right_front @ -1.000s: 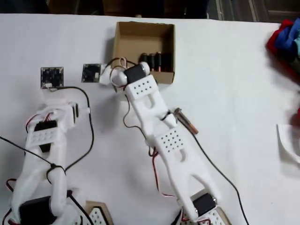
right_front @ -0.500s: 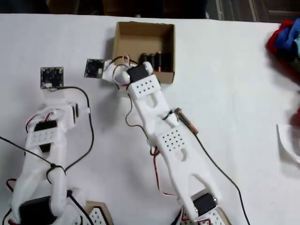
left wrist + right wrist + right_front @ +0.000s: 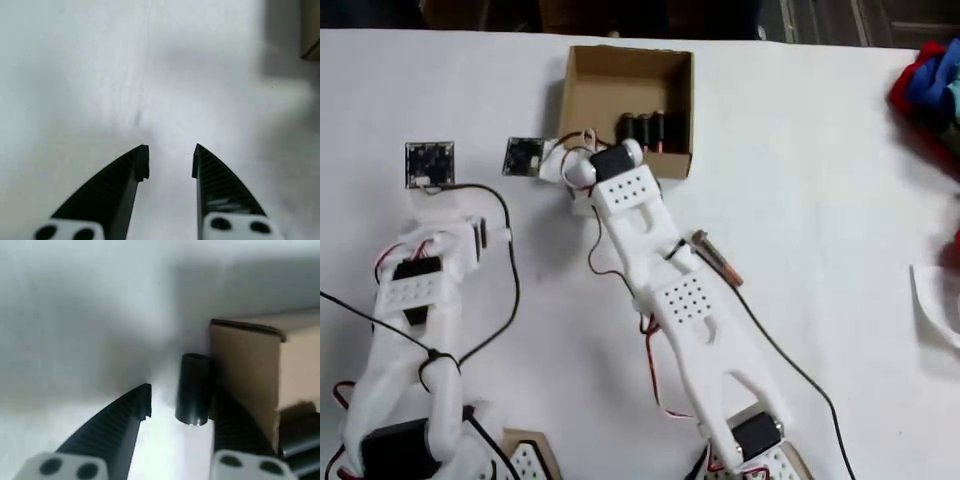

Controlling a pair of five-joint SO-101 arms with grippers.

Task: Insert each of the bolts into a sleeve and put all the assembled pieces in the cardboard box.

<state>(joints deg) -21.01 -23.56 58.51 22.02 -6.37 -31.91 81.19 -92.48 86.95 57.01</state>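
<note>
White tabletop (image 3: 840, 180) covers most of the high view, far edge running along top of frame. Shadows fall on it in both wrist views. Cloth pile (image 3: 928, 78), red and blue with a bit of teal, upper right corner, on tabletop, cut off by frame edge. Red scrap (image 3: 953, 250) at right edge, mid-height, below the pile and apart from it; too little visible to tell what it is. White curved sheet (image 3: 932, 305) at right edge just below the scrap, lying on tabletop, partly out of frame. Behind the tabletop, top of frame: dark strip, brown shapes (image 3: 570, 12) top centre, grey floor (image 3: 830, 20) top right.
</note>
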